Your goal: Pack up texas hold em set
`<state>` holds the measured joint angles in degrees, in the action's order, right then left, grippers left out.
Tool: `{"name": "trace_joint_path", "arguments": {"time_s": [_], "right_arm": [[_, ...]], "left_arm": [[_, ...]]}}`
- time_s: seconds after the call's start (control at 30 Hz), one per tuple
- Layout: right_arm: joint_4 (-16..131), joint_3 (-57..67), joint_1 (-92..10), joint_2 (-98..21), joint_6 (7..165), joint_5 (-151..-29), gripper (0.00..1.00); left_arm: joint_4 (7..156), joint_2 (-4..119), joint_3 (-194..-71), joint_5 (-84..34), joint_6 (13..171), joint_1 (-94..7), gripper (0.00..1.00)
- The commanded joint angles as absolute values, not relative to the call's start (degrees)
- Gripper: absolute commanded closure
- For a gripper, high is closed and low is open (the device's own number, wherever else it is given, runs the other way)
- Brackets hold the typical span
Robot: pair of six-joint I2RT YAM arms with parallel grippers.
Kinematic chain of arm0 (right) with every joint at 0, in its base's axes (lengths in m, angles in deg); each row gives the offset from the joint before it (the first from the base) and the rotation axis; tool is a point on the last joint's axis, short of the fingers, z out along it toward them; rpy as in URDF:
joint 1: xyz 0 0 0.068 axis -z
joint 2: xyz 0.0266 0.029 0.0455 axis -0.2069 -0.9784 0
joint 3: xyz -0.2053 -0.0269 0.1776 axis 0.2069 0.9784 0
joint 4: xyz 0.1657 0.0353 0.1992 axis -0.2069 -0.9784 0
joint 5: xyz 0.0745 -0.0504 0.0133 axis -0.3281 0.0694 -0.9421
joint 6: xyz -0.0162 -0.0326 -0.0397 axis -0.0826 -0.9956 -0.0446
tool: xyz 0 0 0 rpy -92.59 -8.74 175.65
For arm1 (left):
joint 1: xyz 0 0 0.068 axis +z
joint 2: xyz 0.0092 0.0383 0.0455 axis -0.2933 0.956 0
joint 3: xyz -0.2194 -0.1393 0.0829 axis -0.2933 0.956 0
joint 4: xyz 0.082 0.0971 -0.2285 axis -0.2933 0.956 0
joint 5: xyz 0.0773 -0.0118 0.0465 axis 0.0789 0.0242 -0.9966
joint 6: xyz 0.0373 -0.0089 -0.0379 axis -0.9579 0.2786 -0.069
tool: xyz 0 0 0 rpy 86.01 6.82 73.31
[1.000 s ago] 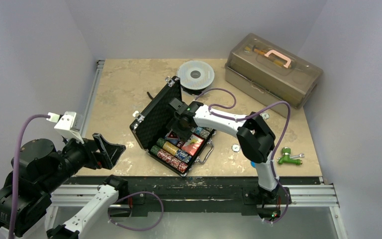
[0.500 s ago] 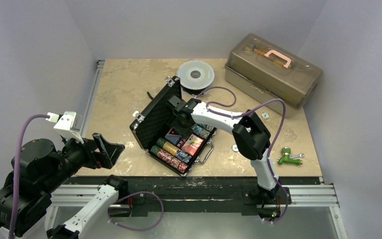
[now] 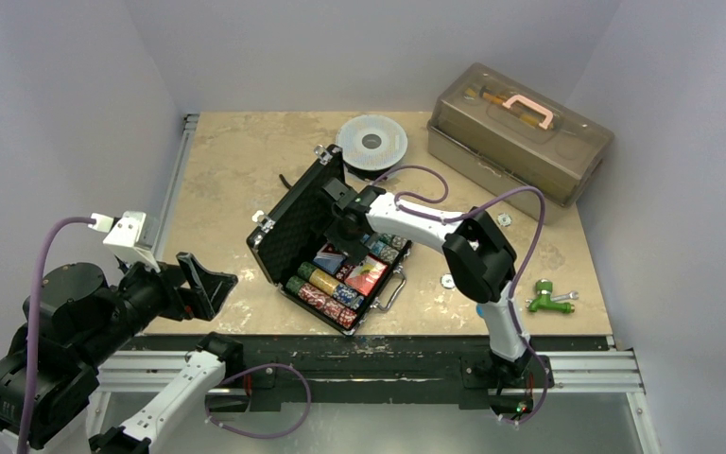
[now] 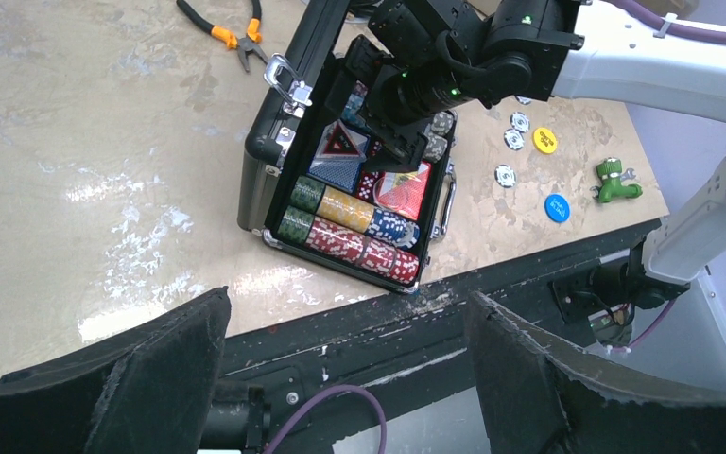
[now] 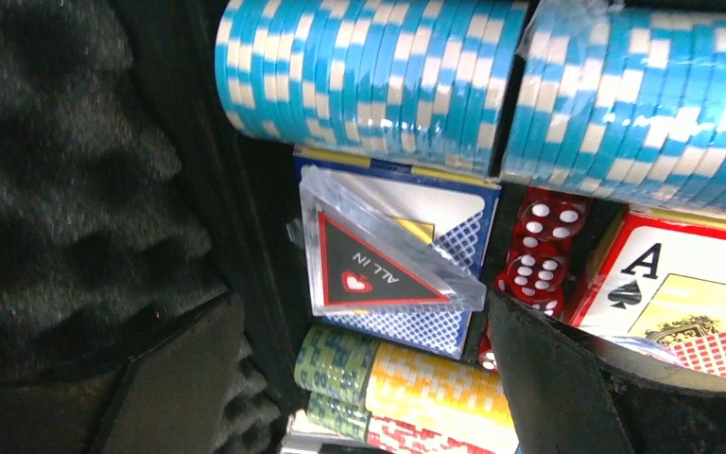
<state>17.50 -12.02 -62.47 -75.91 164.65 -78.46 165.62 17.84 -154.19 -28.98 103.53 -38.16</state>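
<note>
The black briefcase of the texas hold em set lies open mid-table, foam-lined lid raised. Rows of poker chips and two card decks fill it. My right gripper hangs open just over the inside, holding nothing. Below it a clear triangular "ALL IN" marker rests on the blue deck, beside red dice. Loose chips, a yellow disc and a blue disc lie on the table right of the case. My left gripper is open and empty off the near-left edge.
A translucent brown toolbox with a pink handle stands at the back right. A round grey spool sits behind the case. Orange-handled pliers lie left of the lid. A green fitting lies near the right front edge.
My right gripper has opened and drawn slightly back toward the lid, and the triangular marker now lies free on the blue deck. The left arm has not moved.
</note>
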Motion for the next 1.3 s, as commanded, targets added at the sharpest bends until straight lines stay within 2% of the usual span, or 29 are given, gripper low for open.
{"name": "trace_joint_path", "arguments": {"time_s": [0.0, 0.07, 0.2, 0.33, 0.47, 0.6, 0.73, 0.87, 1.0, 1.17, 1.27], "right_arm": [[18.06, -7.45, -59.51, -63.59, 151.53, -79.98, 0.01], [14.96, -5.17, -57.5, -57.11, 143.17, -74.69, 0.01], [12.86, 7.22, -51.47, -41.25, 131.16, -66.84, 0.01], [10.29, 20.79, -35.3, -28.21, 129.26, -68.66, 0.01], [4.93, 29.5, -21.29, -21.39, 132.3, -70.74, 0.01], [-0.63, 35.68, -11.16, -21.38, 137.44, -72.7, 0.01], [1.2, 42.8, -4.91, -20.86, 138.95, -76.36, 0.01], [3.95, 46.25, -4.18, -21.56, 139.45, -78.51, 0.01], [7.09, 46.88, -4.13, -23.96, 137.1, -80.9, 0.11], [7.81, 45.42, -4.13, -26.52, 134.59, -79.5, 0.11], [8.85, 45.63, -4.12, -27.96, 134.91, -79.8, 0.15]], "left_arm": [[163.45, 19.04, -152.88, -28.88, 104.36, -38.58, 0.1], [162.44, 19.37, -152.09, -28.91, 105.38, -38.57, 0.1], [159.32, 20.19, -150.04, -28.73, 107.3, -38.54, 0.1], [156.13, 22.13, -148.79, -27.64, 109.02, -38.59, 0.1], [154.1, 24.28, -148.72, -26.26, 110.51, -38.59, 0.11], [153.49, 25.35, -148.88, -25.41, 111.61, -38.57, 0.12], [153.93, 25.3, -148.89, -25.55, 112.01, -38.59, 0.12], [154.51, 24.91, -149.07, -25.86, 112.18, -38.58, 0.12], [154.73, 24.68, -148.83, -25.97, 112.56, -38.59, 0.12], [154.55, 24.7, -148.4, -25.35, 112.97, -38.58, 0.12], [154.16, 24.83, -148.11, -24.87, 113.33, -38.57, 0.12]]}}
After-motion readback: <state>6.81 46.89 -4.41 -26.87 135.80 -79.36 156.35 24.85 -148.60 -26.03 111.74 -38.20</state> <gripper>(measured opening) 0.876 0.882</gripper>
